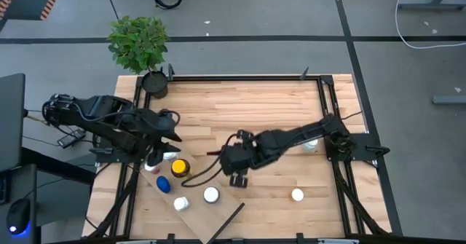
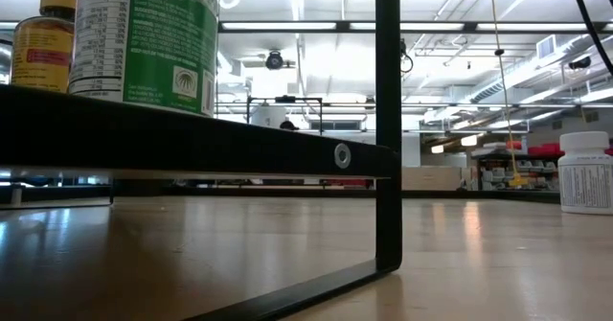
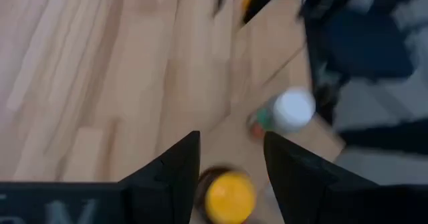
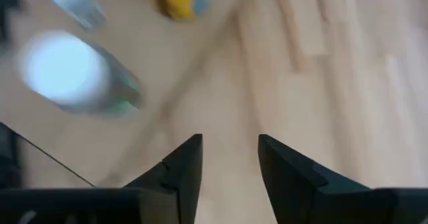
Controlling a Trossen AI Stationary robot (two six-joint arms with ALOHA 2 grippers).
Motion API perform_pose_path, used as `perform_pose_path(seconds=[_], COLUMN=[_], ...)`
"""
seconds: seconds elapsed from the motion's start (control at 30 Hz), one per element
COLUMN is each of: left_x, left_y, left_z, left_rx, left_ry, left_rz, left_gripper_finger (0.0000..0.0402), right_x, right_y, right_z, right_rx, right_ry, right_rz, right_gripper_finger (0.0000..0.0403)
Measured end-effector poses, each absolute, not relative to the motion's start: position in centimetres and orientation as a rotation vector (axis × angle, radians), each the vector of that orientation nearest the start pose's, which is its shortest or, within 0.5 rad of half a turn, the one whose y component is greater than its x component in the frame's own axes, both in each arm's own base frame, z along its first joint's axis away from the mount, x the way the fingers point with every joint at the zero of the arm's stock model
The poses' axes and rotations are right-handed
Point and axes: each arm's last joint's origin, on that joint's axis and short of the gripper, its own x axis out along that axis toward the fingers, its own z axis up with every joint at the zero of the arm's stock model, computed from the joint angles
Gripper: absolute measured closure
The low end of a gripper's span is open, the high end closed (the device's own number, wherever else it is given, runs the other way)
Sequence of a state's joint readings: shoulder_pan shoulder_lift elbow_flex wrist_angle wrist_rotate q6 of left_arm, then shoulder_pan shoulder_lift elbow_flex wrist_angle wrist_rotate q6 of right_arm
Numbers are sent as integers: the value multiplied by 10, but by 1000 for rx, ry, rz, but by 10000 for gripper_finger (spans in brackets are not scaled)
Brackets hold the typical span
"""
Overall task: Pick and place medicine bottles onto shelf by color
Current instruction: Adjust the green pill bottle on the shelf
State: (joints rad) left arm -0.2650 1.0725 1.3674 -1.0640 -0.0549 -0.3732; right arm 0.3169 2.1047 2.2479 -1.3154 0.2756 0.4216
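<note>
The shelf (image 1: 218, 213) lies slantwise at the lower centre-left of the high view, a pale board with a thin dark edge at its lower right end. On it stand a yellow-capped amber bottle (image 1: 178, 167), a blue-capped bottle (image 1: 163, 184), a white-capped bottle (image 1: 181, 204) and a second white-capped bottle (image 1: 211, 195). Another white-capped bottle (image 1: 298, 195) stands alone on the wooden surface (image 1: 277, 113) to the lower right, well apart from the shelf. One more pale bottle (image 1: 312, 145) shows partly under the right arm, near the surface's right edge.

In the low view the shelf's dark frame (image 2: 387, 168) fills the foreground, with a green-labelled bottle (image 2: 146, 38) and the amber bottle on top at upper left, and a white bottle (image 2: 585, 172) at the far right.

The left hand (image 1: 155, 159) hangs over the shelf's upper left end, just beside the amber bottle; in its wrist view the fingers (image 3: 172, 177) stand apart with nothing between them, the yellow cap below.

The right hand (image 1: 238, 178) hovers near the picture's centre, just beside the shelf, fingers (image 4: 180, 172) parted around bare wood.

A potted plant (image 1: 140, 46) stands at the surface's upper left corner.
</note>
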Motion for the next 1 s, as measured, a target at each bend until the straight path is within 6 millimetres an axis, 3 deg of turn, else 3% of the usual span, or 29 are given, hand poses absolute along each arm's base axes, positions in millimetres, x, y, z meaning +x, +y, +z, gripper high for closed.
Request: perform_pose_path(seconds=[0.23,0.47,0.57,0.7,0.83,1.0], left_x=[193,205,210,221,230,244], left_y=[-55,-68,-74,-84,-95,-104], left_z=[401,392,389,382,373,370], left_rx=[-351,-480,-517,-532,-527,-573], left_ry=[685,740,741,751,786,748], left_rz=[-43,2,30,40,38,25], left_gripper_finger=[226,228,232,234,234,226], right_x=[400,375,348,302,257,203], right_y=[79,45,31,17,9,1], right_z=[321,307,294,274,268,263], right_rx=[-32,79,125,122,140,242], right_ry=[1225,1101,1093,1153,1148,1100], right_rz=[-174,98,159,140,109,-69], right_gripper_finger=[222,308,335,330,286,204])
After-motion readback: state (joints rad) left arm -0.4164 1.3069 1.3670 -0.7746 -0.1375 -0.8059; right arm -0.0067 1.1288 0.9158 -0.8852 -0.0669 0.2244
